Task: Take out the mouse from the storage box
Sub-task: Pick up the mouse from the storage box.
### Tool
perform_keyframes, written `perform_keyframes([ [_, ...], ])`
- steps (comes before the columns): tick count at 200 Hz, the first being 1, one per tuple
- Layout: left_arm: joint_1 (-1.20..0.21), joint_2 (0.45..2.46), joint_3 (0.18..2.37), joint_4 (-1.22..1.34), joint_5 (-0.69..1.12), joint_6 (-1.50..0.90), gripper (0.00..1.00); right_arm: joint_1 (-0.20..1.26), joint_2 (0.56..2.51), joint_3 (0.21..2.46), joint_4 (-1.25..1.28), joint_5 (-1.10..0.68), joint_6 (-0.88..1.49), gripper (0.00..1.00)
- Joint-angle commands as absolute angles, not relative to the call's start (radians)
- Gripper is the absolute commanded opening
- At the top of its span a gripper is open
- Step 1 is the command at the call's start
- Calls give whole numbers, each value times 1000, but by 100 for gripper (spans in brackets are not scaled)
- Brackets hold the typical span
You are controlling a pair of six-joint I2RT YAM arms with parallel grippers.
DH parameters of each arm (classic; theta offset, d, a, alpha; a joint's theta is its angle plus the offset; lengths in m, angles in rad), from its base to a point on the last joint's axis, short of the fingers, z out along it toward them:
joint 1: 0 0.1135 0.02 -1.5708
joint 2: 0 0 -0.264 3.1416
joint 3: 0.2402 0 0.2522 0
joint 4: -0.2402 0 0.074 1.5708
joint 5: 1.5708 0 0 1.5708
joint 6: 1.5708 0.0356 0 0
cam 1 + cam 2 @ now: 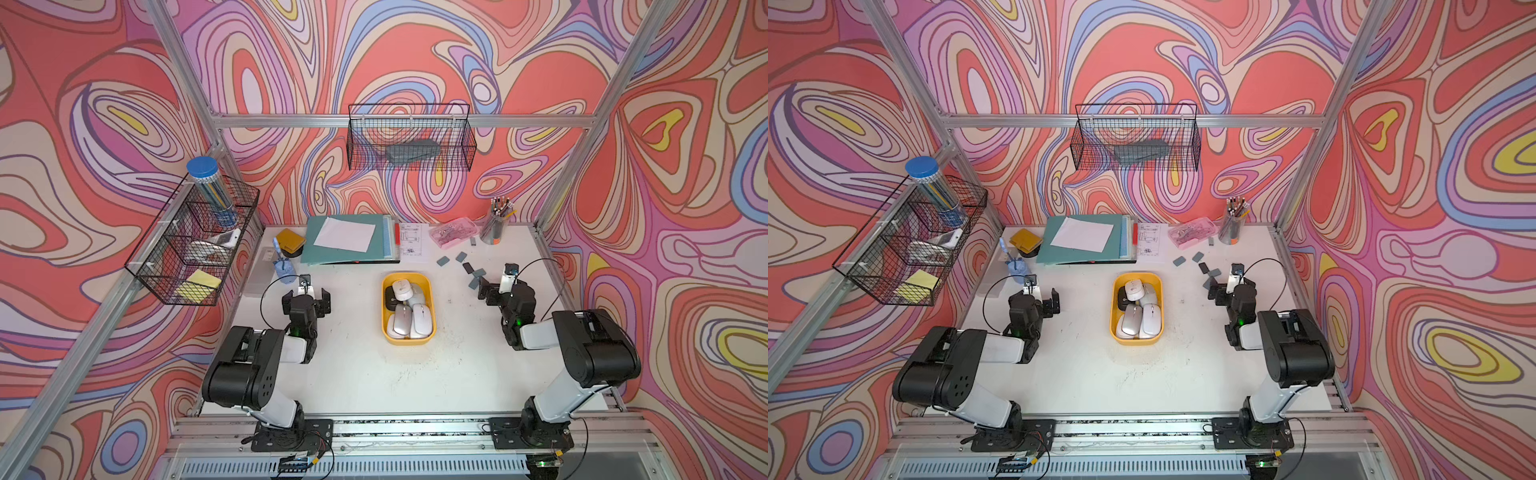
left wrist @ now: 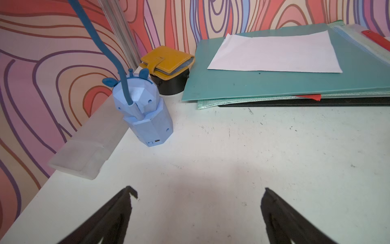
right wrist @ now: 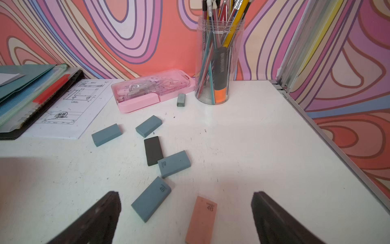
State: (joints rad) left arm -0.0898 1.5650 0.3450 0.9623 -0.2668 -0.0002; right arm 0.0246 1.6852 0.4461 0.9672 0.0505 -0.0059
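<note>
— How do the claws stand?
— Both released, holding nothing. The left gripper [image 2: 198, 191] hangs over bare table [image 1: 374, 374], jaws spread wide. The right gripper [image 3: 186, 195] is spread the same way above scattered erasers [image 3: 174, 163].
— And the storage box [image 1: 408, 341]?
— Mid-table between the arms, apart from both. It is a shallow yellow oblong with rounded corners.
— The mouse?
— Several are piled inside. A silver mouse and a white one lie side by side at the near end. A white mouse [image 1: 402, 289] sits on top farther back, with a black mouse [image 1: 389, 296] half hidden beside it.
— Beyond?
— Folders [image 1: 316, 253] and a pencil jar [image 1: 494, 230] by the back wall
</note>
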Motion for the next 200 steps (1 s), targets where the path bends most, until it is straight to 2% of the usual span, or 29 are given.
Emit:
perform_keyframes([
  [1, -81, 1548, 351, 953, -258, -5, 99, 18, 1698, 462, 961, 40, 0, 98],
  [142, -94, 1549, 339, 982, -270, 4, 99, 18, 1697, 459, 969, 42, 1, 98],
  [182, -94, 1548, 341, 975, -277, 5, 99, 18, 1697, 464, 960, 92, 15, 98],
  [200, -97, 1536, 331, 992, -331, -11, 99, 29, 1644, 478, 911, 202, 35, 98],
])
